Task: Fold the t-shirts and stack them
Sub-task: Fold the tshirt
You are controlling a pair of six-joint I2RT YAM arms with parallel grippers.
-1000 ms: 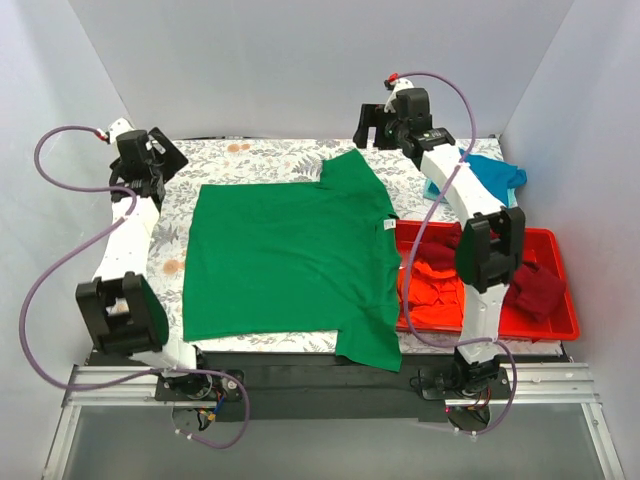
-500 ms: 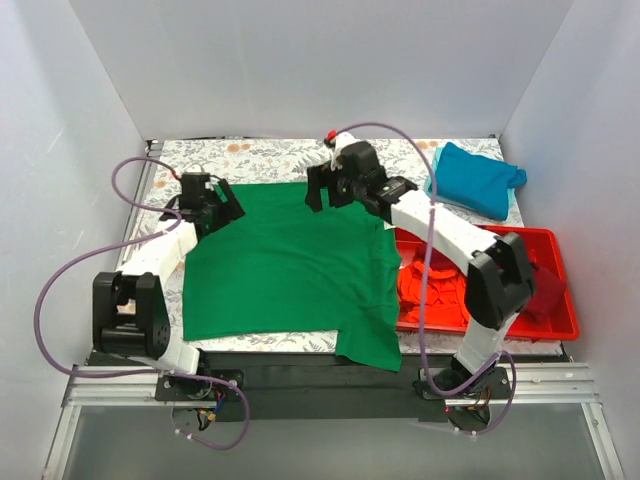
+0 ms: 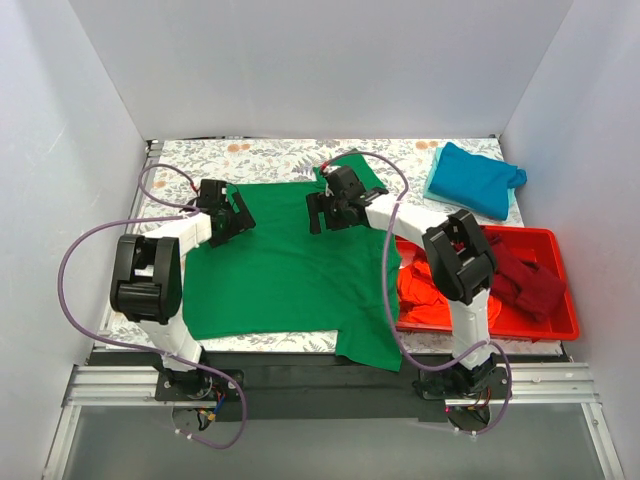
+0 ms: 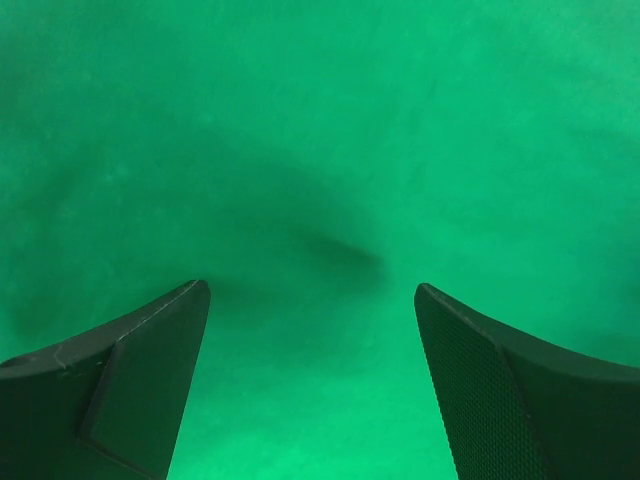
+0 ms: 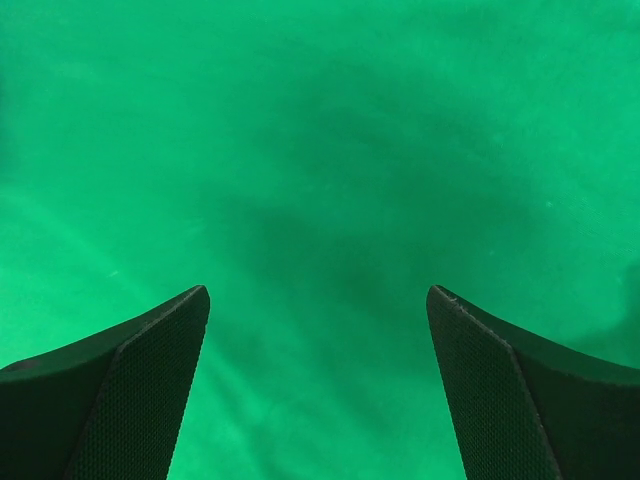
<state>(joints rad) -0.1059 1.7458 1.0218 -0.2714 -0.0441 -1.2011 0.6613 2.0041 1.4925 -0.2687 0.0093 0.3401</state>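
A bright green t-shirt (image 3: pixel 290 265) lies spread flat across the middle of the table, one sleeve hanging over the near edge. My left gripper (image 3: pixel 232 217) hovers over its far left part, open, with only green cloth (image 4: pixel 320 180) between the fingers. Over the shirt's far middle near the far sleeve my right gripper (image 3: pixel 322 212) also stands open above green cloth (image 5: pixel 320 150). A folded teal blue t-shirt (image 3: pixel 478 178) rests at the far right. An orange-red t-shirt (image 3: pixel 425 292) and a dark maroon one (image 3: pixel 525 280) lie crumpled in the red tray (image 3: pixel 565 322).
The table wears a flowered cloth (image 3: pixel 265 155) that shows along the far edge and left side. White walls close in the back and both sides. A purple cable (image 3: pixel 80 260) loops off the left arm.
Both arms have swung down from the far corners onto the green shirt; the left gripper moved right and nearer, the right moved left and nearer. The shirt lies as before.
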